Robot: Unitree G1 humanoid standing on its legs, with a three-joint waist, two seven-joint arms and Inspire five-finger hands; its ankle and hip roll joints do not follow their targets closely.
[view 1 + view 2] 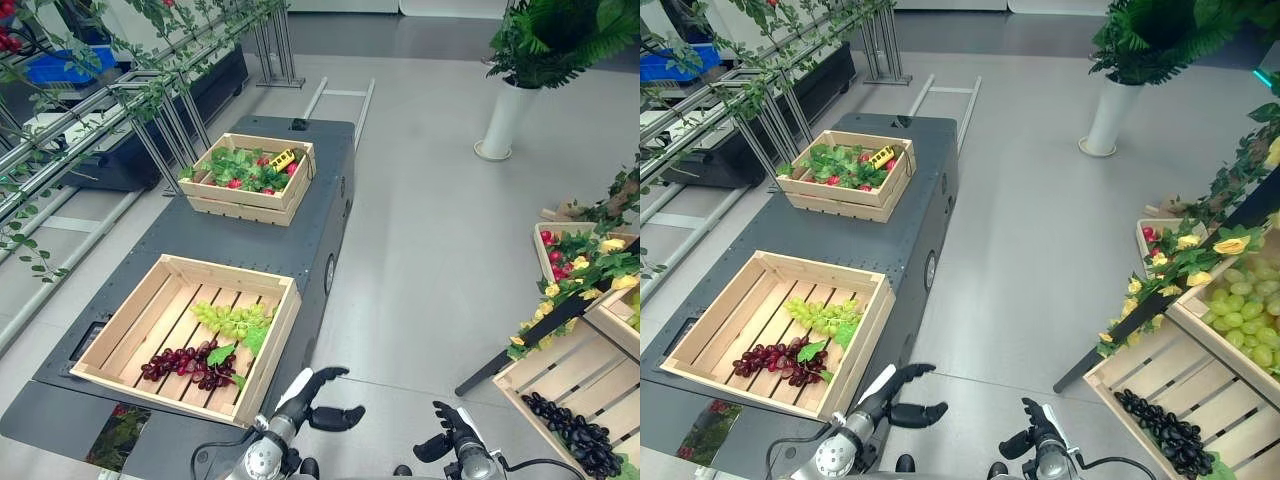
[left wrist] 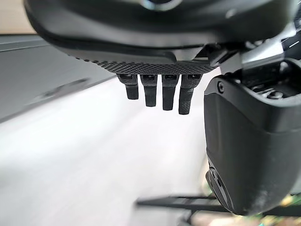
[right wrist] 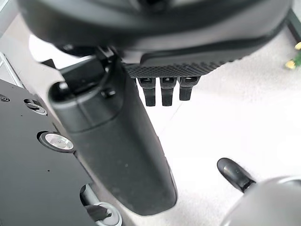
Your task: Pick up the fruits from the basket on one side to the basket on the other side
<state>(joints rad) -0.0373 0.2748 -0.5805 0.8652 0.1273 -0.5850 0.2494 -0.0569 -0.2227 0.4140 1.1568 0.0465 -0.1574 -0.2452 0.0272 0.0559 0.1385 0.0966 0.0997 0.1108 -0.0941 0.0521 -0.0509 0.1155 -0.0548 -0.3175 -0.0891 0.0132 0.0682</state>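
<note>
On the dark table [image 1: 290, 240] stands a near wooden crate [image 1: 275, 350] with a bunch of green grapes [image 1: 235, 320] and a bunch of purple grapes [image 1: 185, 362] on its slats. At the right, a lower wooden crate [image 1: 565, 375] holds black grapes [image 1: 578, 432]. Above it, another crate holds green grapes [image 1: 1245, 310]. My left hand [image 1: 322, 393] hovers over the floor just right of the near crate's front corner, open and empty. My right hand [image 1: 450, 432] hangs low between table and right crates, fingers relaxed [image 3: 162, 92], holding nothing.
A far crate [image 1: 250, 200] with leaves and red berries sits at the table's back. Yellow roses and red fruit [image 1: 575, 265] crowd the right stand, with a black bar [image 1: 540, 330] slanting to the floor. A white planter [image 1: 505, 120] stands behind; a vine-covered metal rack [image 1: 100, 110] runs along the left.
</note>
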